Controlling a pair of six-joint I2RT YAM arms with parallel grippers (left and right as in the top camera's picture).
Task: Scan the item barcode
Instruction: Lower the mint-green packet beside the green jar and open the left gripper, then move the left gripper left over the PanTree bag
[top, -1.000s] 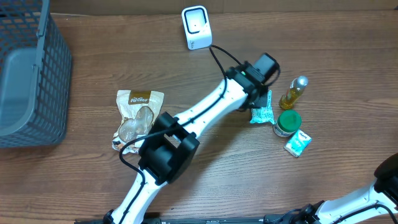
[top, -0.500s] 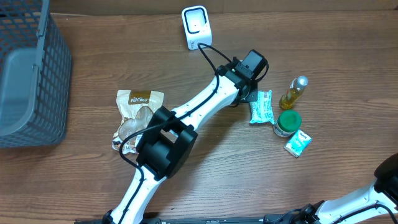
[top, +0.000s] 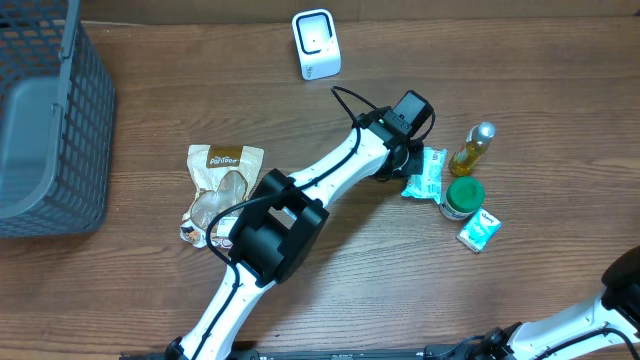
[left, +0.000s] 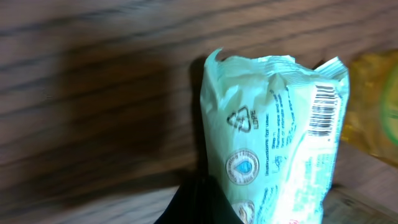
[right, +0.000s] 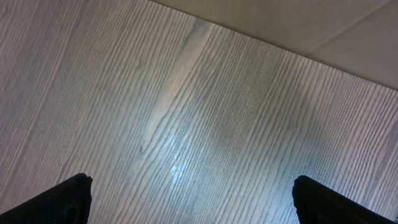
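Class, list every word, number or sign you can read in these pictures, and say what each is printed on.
"LDPE" under a recycling triangle: green packet.
The barcode on the same packet: digits unreadable.
Its small print and round seal: blurred.
Brand on the brown snack bag: too small.
Print on the small box: too small.
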